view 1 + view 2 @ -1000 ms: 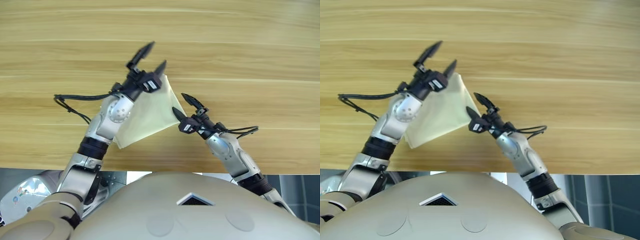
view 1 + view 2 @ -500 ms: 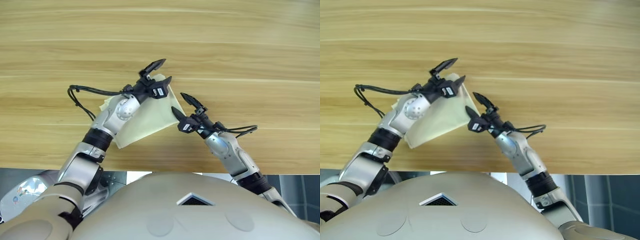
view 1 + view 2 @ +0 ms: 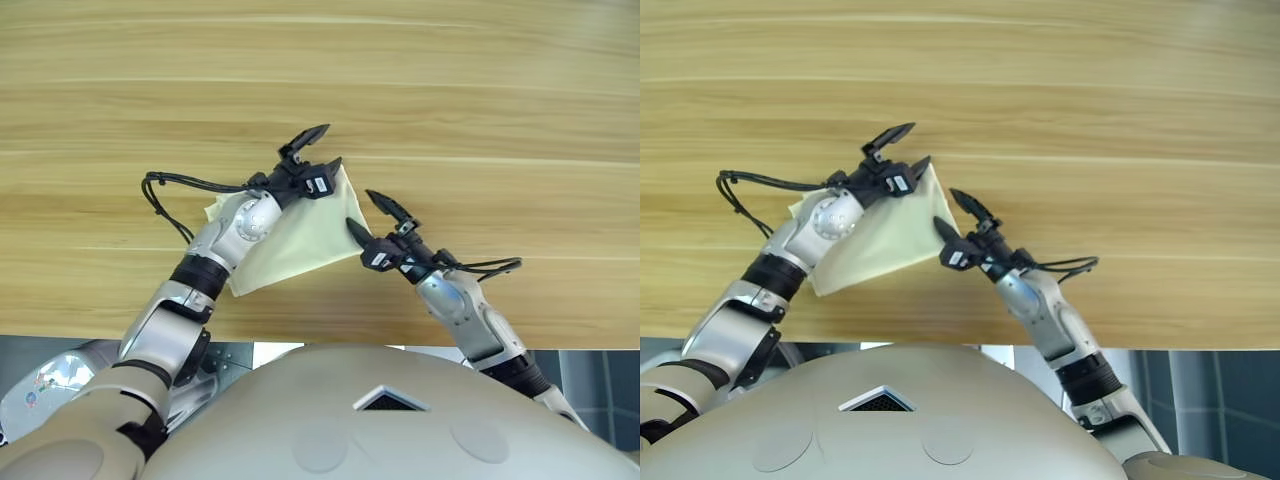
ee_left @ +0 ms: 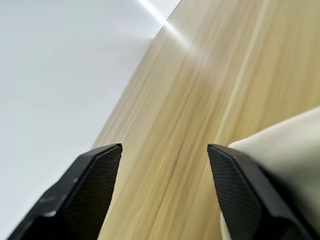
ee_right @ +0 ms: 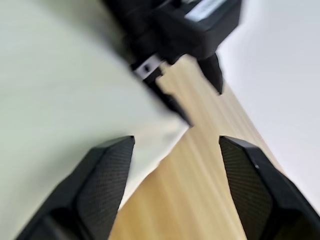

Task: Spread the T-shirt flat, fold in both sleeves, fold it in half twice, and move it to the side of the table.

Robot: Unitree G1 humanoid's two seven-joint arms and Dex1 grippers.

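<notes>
The pale yellow T-shirt point(image 3: 300, 235) lies folded into a small rectangle on the wooden table point(image 3: 480, 100), near the front edge. My left gripper point(image 3: 326, 147) is open over the shirt's far right corner, with one finger point(image 4: 250, 195) against the cloth point(image 4: 290, 145) and nothing between the fingers. My right gripper point(image 3: 362, 210) stands open at the shirt's right corner, with one finger over the cloth, a little above the table. In the right wrist view the shirt point(image 5: 60, 85) lies beside one of its fingers point(image 5: 100, 185), with the left gripper point(image 5: 190, 30) beyond.
The table's front edge point(image 3: 560, 345) runs just behind my forearms. Bare wood stretches to the far side and to both sides of the shirt. A black cable point(image 3: 160, 190) loops off my left forearm to the shirt's left.
My left gripper has swung right and down onto the shirt's far corner, its forearm turning flatter. The right gripper has shifted slightly right. The shirt has barely moved.
</notes>
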